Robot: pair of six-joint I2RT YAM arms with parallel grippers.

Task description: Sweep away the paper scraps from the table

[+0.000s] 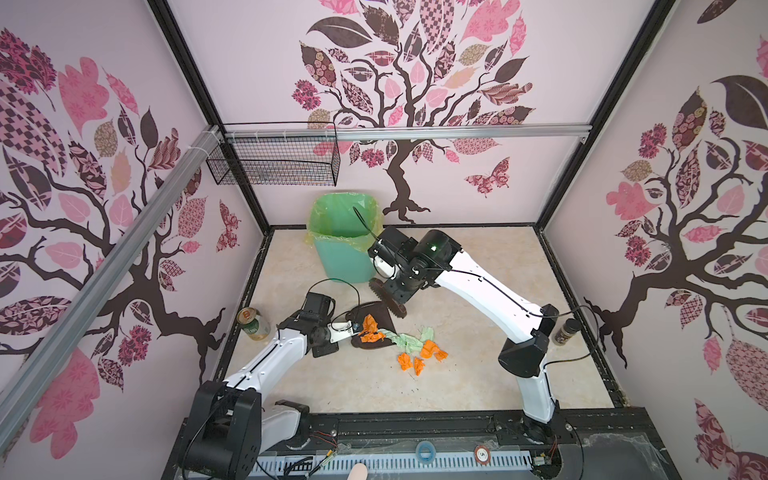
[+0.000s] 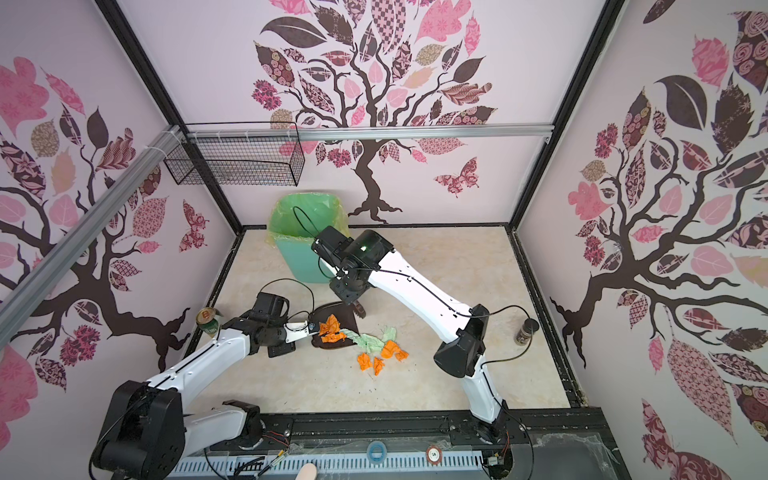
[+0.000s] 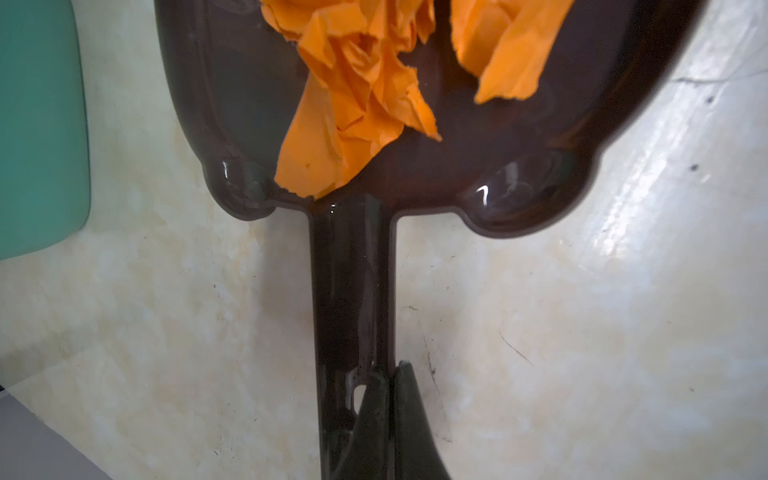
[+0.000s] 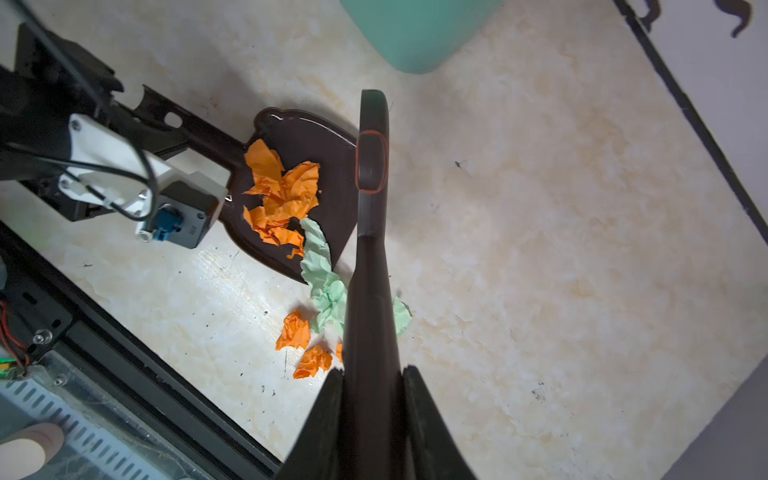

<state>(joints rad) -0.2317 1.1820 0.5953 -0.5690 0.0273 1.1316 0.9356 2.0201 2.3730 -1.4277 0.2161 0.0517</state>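
Your paper scraps (image 4: 286, 195) are crumpled, tissue-weight wads. They have almost no mass, they are soft and springy, and they will skid or hop on the glossy bench (image 1: 478, 374). Don't try to pinch them; move them with the bristles.

Several orange ones lie in the dark dustpan (image 4: 332, 153). A pale green strip (image 4: 318, 266) straddles its lip, and a few more orange wads (image 1: 419, 359) sit on the bench just beyond it.

The left gripper (image 3: 376, 395) is pressed together on the far end of the dustpan's handle. The right gripper (image 4: 371, 374) is clamped on the brush (image 4: 372, 166), whose head is near the pan's far edge (the side toward the green bin (image 1: 340, 257)).

I'd judge short, gentle strokes best, since a hard flick would scatter paper this light. A hold so far out on the handle gives the pan leverage to tip. Keep its lip flat on the bench, then carry it level or the wads will slide off.
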